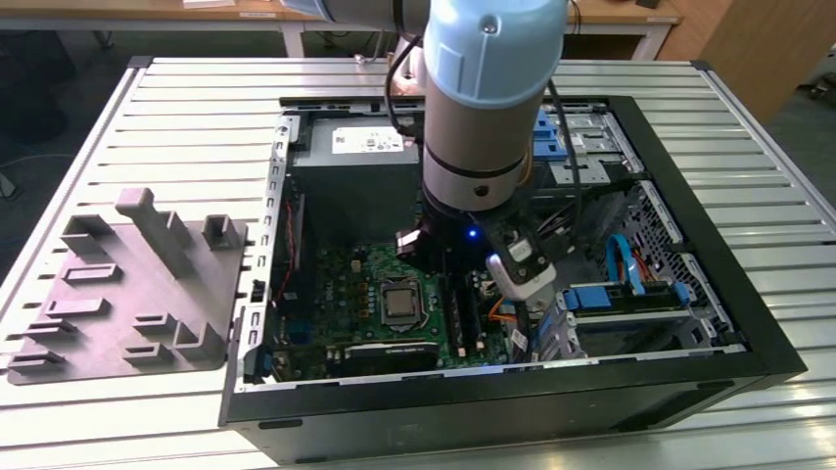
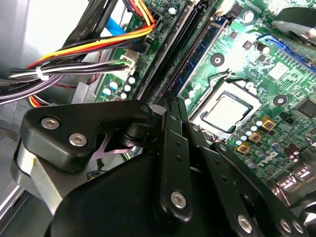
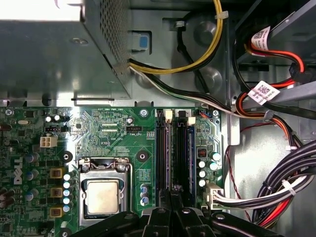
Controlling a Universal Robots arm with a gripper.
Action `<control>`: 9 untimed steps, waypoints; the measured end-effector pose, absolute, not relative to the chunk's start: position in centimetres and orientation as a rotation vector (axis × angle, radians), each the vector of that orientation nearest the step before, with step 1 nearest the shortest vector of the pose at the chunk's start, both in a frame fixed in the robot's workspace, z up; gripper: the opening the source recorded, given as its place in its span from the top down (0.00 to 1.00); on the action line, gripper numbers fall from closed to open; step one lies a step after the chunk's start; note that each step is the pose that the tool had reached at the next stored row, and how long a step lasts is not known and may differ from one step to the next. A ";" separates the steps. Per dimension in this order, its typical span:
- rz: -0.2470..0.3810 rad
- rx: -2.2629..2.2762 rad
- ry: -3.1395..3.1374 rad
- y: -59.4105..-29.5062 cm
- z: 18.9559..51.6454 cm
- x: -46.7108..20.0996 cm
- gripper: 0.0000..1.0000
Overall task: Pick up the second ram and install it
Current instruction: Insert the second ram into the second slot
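**Tool closed at the memory slots; second ram standing in its rail**

Exterior view. We find the arm (image 1: pixel 484 98) reaching down into the open computer case (image 1: pixel 770 352), which lies on the slatted counter (image 1: pixel 170 127). The tool (image 1: pixel 523 311) hangs low over the green motherboard (image 1: pixel 347 284), just to the exterior view's right of the processor socket (image 1: pixel 395 302). A grey moulded fixture (image 1: pixel 131 284) sits on the counter to the exterior view's left of the case, well apart from the tool.

Second wrist view. The tool (image 2: pixel 173 106) has its fingers (image 2: pixel 168 148) drawn together, with nothing visible between them. The second ram (image 2: pixel 197 52), a bluish board with dark chips, stands on edge beside the black slot rails (image 2: pixel 165 64), on their socket (image 2: pixel 227 111) side. Its near end runs right up to the fingertips. A cable bundle (image 2: pixel 74 54) lies on the rails' other side.

First wrist view. The tool (image 3: pixel 172 193) sits closed at the near end of the slot rails (image 3: pixel 180 153). The thin pale line in the rail straight ahead of the tips is, as far as we can judge edge-on, the second ram (image 3: pixel 167 153). A bluish strip (image 3: pixel 191 158) fills the rail nearest the cable bundle (image 3: pixel 276 192). The grey power-supply box (image 3: pixel 49 59) stands beyond the motherboard (image 3: pixel 108 128).
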State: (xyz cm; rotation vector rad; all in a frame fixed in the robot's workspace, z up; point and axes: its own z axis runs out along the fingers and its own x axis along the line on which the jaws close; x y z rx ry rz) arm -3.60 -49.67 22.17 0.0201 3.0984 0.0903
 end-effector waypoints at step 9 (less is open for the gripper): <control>0.091 0.020 3.098 -49.7 22.1 -3.6 0.89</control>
